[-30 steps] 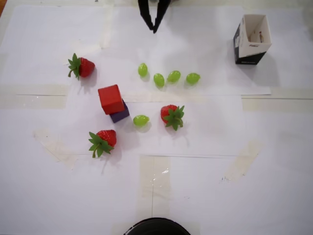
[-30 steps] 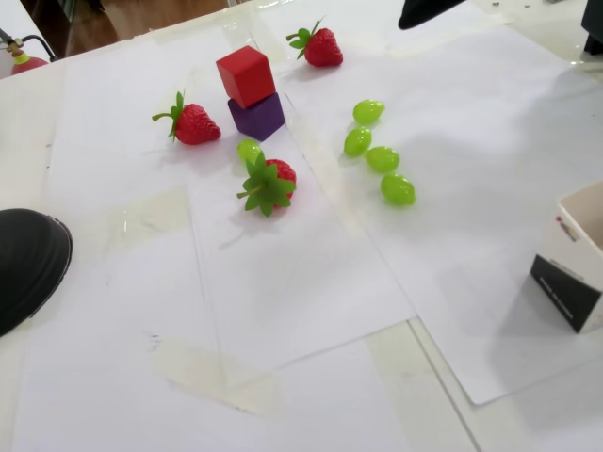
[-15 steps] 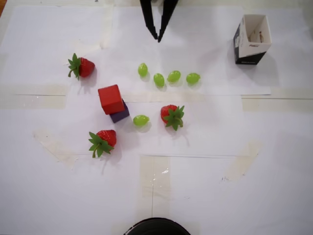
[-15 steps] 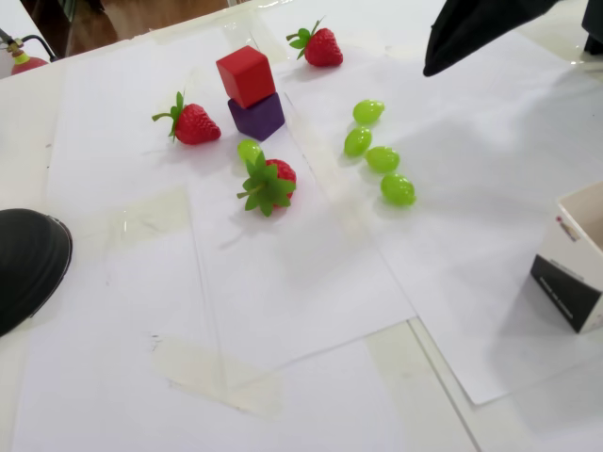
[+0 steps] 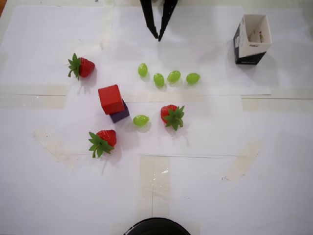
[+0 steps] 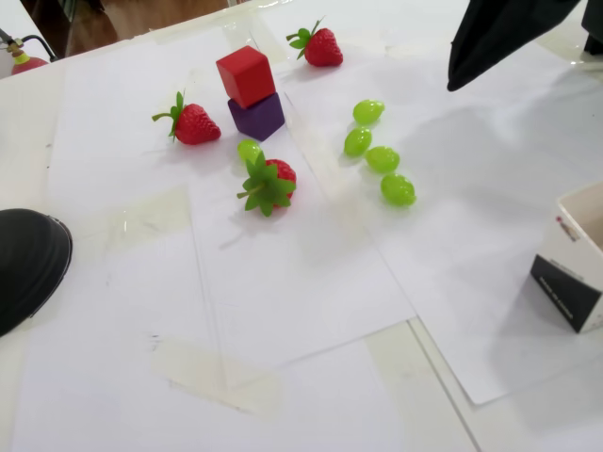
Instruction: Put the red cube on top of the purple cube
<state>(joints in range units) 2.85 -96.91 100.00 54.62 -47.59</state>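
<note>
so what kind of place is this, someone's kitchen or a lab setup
Probably a home or hobby robot test table, not a kitchen: white paper sheets taped over the tabletop, toy strawberries and grapes as props, and a red cube stacked on a purple cube near a black gripper.

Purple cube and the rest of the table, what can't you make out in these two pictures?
- Purple cube: overhead view, mostly covered by the red cube.
- Gripper: arm cut off by the top edge in both views.
- Box: fixed view, cut by the right edge.
</note>
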